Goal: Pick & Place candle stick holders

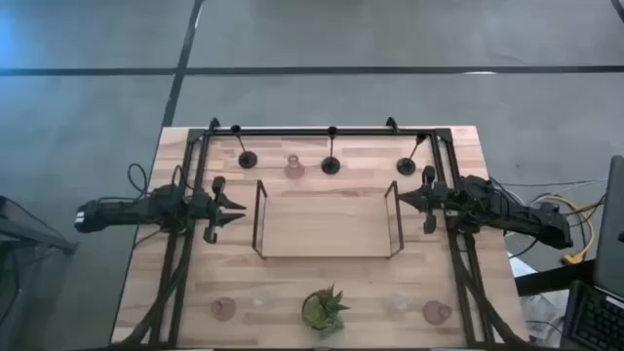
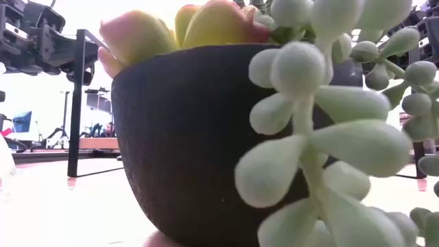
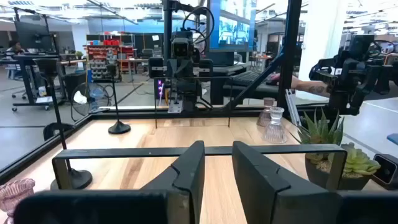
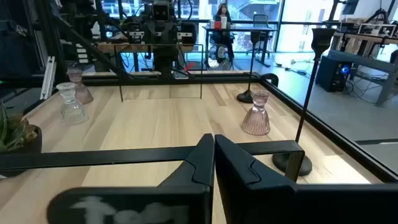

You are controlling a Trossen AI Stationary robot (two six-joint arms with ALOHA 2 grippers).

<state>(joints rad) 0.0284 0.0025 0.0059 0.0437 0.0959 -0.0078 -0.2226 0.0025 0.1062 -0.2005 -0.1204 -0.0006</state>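
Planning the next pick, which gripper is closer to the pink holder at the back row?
Left. The left gripper sits just left of and nearer than the pink holder; the right gripper is farther off to its right.

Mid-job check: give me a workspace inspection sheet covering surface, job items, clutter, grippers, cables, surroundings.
Surface: light wooden table, tray at centre.
Job's things: three black thin-stemmed candle stick holders along the far edge, a pink glass holder among them; two more pink glass holders near the front edge; none in the black wire-framed wooden tray.
Clutter: green potted plant at front centre.
Grippers: left gripper partly open, empty; right gripper shut, empty; each beside the tray.
Cables: yellow cable right of the table.
Surroundings: a seated person far behind.
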